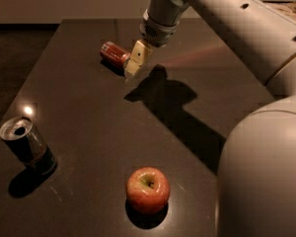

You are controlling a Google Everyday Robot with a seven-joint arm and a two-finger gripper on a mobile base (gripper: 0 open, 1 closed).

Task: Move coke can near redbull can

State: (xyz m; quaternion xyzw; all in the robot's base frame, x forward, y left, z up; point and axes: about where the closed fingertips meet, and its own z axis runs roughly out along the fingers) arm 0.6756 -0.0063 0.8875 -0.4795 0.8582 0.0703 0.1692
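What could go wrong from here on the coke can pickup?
1. The coke can lies on its side with the claw just beside its silver end; a nudge could roll it away.
2. The redbull can stands upright near the edge of the table; a careless set-down might knock it over.

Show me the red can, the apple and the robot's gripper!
red can [113, 53]: camera view, middle of its red side.
apple [148, 190]: camera view, front skin below the stem dip.
gripper [133, 67]: camera view, its tip, close beside the red can.
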